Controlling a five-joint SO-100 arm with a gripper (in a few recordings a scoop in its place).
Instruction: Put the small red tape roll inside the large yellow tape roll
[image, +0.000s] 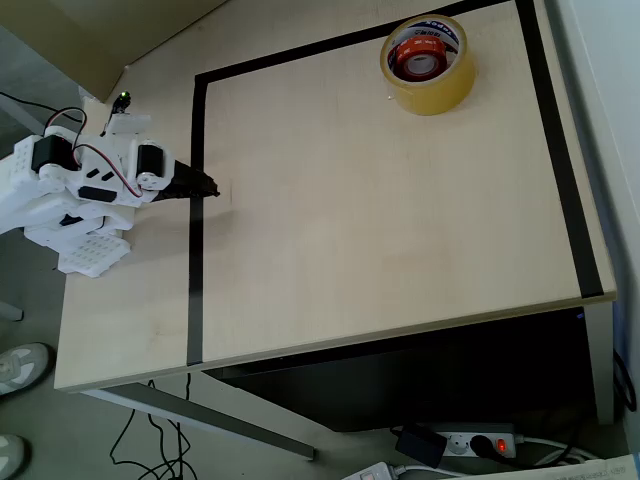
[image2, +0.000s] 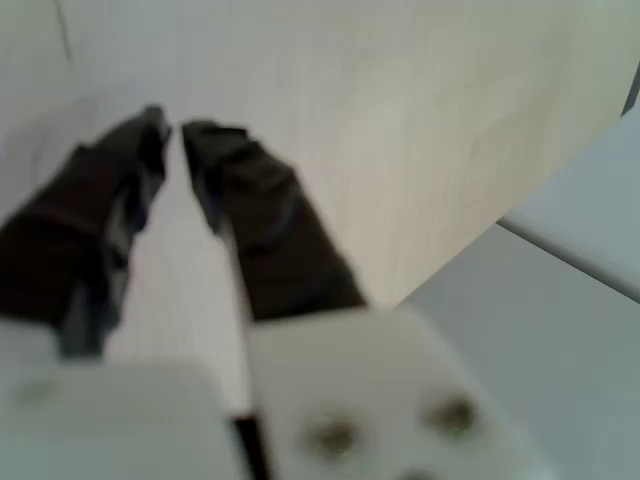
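tabletop (image: 380, 230): pale wood-look laminate, smooth, matt
border tape (image: 196, 220): black, matt
large yellow tape roll (image: 430, 88): translucent yellowish plastic, glossy
small red tape roll (image: 420, 62): glossy red
fingers (image2: 260, 230): black plastic, matt
arm (image: 80, 190): white plastic

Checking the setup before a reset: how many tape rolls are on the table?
2. The large yellowish translucent tape roll stands near the table's far edge, right of centre in the overhead view; the small glossy red tape roll sits inside its core.

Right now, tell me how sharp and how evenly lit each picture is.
Overhead view: mostly sharp, soft daylight, faint glare on the large yellow tape roll with the small red tape roll inside it, deep shadow under the table front edge. Wrist view: badly out of focus; the dark fingers and white mount are smeared, the tabletop pale and washed out.
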